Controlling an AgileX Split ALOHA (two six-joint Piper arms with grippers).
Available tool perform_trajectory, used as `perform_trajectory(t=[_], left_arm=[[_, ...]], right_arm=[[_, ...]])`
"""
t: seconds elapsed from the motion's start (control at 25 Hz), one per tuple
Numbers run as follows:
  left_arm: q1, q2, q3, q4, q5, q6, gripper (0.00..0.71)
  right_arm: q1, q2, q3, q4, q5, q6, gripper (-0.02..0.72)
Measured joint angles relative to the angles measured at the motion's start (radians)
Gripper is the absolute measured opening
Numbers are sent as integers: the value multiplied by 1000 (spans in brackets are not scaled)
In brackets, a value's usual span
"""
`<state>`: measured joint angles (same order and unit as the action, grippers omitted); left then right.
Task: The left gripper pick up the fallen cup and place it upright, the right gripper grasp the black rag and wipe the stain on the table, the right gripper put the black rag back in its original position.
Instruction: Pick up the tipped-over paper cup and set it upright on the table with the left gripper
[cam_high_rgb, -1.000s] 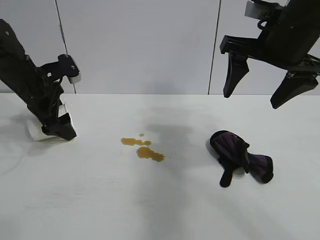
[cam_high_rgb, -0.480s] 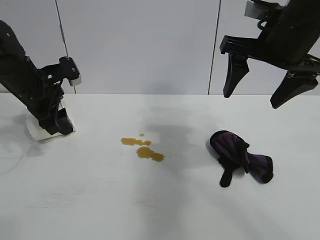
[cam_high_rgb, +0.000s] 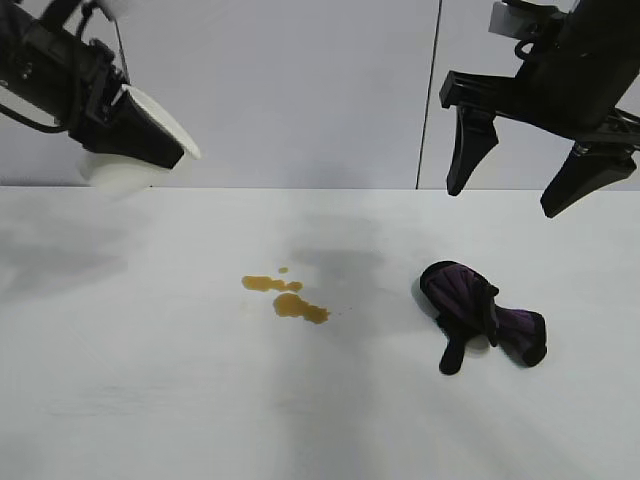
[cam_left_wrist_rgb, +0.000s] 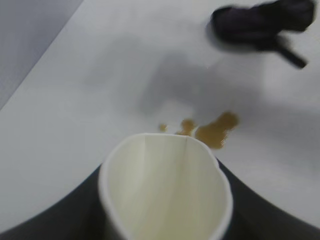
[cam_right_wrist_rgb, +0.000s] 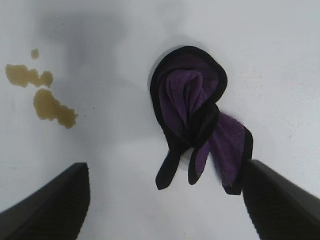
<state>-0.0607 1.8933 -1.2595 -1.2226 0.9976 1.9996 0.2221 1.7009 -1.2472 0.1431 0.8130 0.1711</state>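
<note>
Left gripper (cam_high_rgb: 140, 135) fingers clamped on cup (cam_high_rgb: 135, 160) (thin-walled, easily crushed; grip mid-wall lightly); right gripper (cam_high_rgb: 530, 165) fingers apart above rag (cam_high_rgb: 480, 315).

Front exterior; wrist views downward.

Background: a pale grey wall (cam_high_rgb: 300, 90) of flat panels rises directly behind the far edge of the worktop. Two thin dark vertical seams divide it, one (cam_high_rgb: 120, 60) toward the far left corner and one (cam_high_rgb: 432, 95) right of centre. In the left wrist view the same wall (cam_left_wrist_rgb: 30, 35) appears as a grey wedge along one edge of the worktop.
</note>
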Motion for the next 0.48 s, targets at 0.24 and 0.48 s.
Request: perform_trajectory(t=[0.24, 0.48], left_arm=[[15, -4, 301, -412, 151, 451, 351], [15, 30, 374, -461, 151, 624, 351]], right_arm=[[0, 0, 0, 0, 3, 0, 580], [0, 0, 0, 2, 3, 0, 580]])
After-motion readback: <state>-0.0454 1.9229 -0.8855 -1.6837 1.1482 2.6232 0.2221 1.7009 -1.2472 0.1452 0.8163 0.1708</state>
